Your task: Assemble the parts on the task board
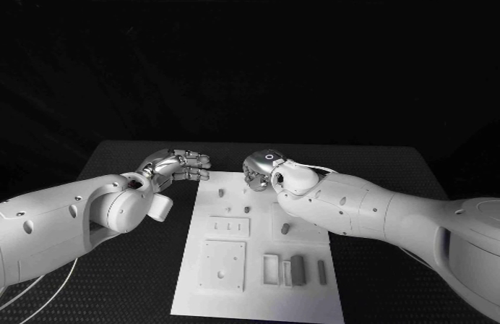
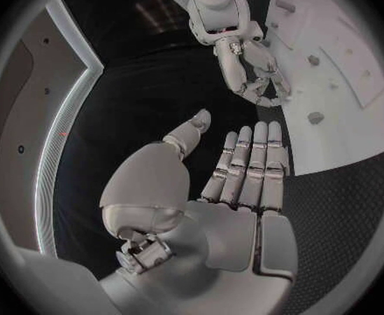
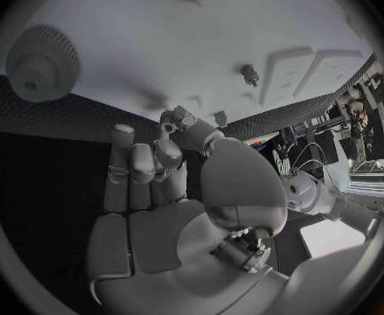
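Note:
The white task board (image 1: pixel 261 266) lies in the middle of the black table. My right hand (image 1: pixel 263 171) hovers over the board's far end, its thumb and fingertips (image 3: pixel 176 119) drawn together on what looks like a small part (image 3: pixel 170 116). The left wrist view shows that right hand (image 2: pixel 248 66) with its fingers curled down at the board's edge (image 2: pixel 331 140). My left hand (image 1: pixel 177 166) is beside the far left corner of the board, over the mat. It holds nothing, with its fingers (image 2: pixel 248 164) laid side by side and the thumb apart.
Small pegs (image 1: pixel 221 192) stand at the board's far end. Square plates (image 1: pixel 223 264) sit at its near left and grey bars (image 1: pixel 297 270) at its near right. In the right wrist view, a round disc (image 3: pixel 41 63) and a small bolt (image 3: pixel 248 73) are on the board.

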